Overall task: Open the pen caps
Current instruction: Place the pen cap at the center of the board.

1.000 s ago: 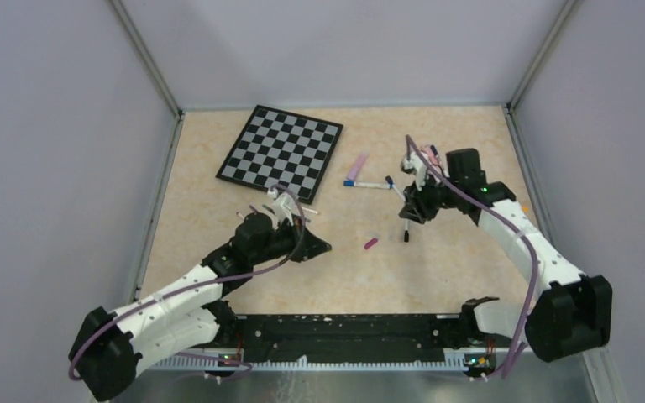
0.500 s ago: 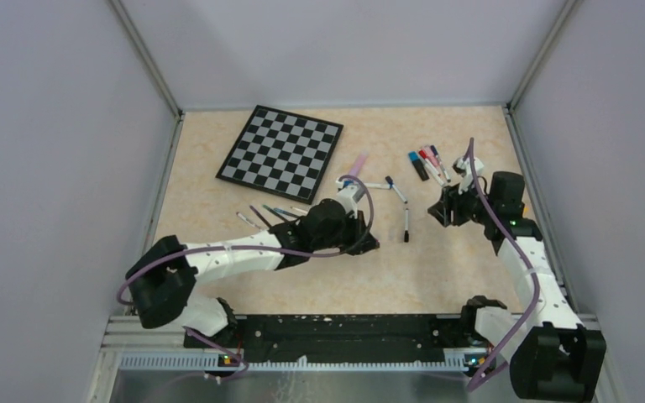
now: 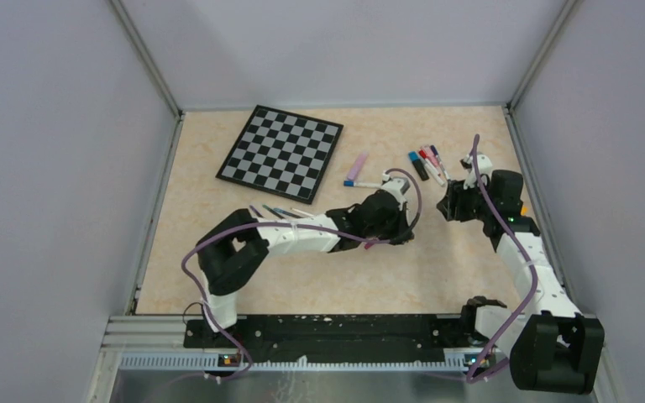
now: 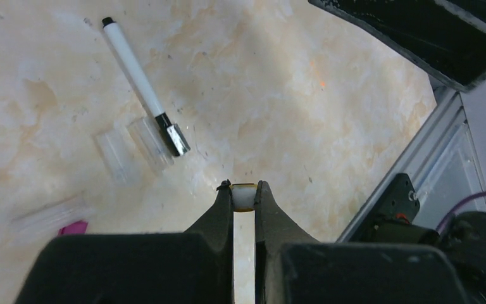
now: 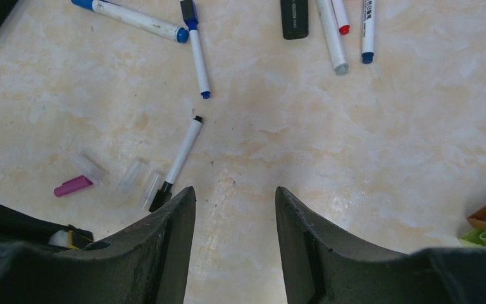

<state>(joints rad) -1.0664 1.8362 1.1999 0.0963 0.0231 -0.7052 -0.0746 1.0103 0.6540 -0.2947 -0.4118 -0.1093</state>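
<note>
The left gripper (image 4: 244, 191) is clamped shut on a small white piece with a yellow edge (image 4: 243, 199). This is seemingly the end of a pen, though that cannot be told for sure. It is held above the beige marbled table (image 3: 437, 277), between the middle and the right edge. The right gripper (image 5: 235, 196) is spread open and empty, just beside it near the right edge. The step is judged to be the carrying of the small piece to where it is let go. The held end should be set down by the clear caps and the left grip opened, while the right gripper is kept aside. A thin white pen with black ends (image 4: 138, 76) and two clear plastic caps (image 4: 149, 142) are seen lying below. Against half a second earlier, the left arm is stretched further toward the right edge, so that this pen is hidden in the top view. The right gripper is scarcely shifted.
</note>
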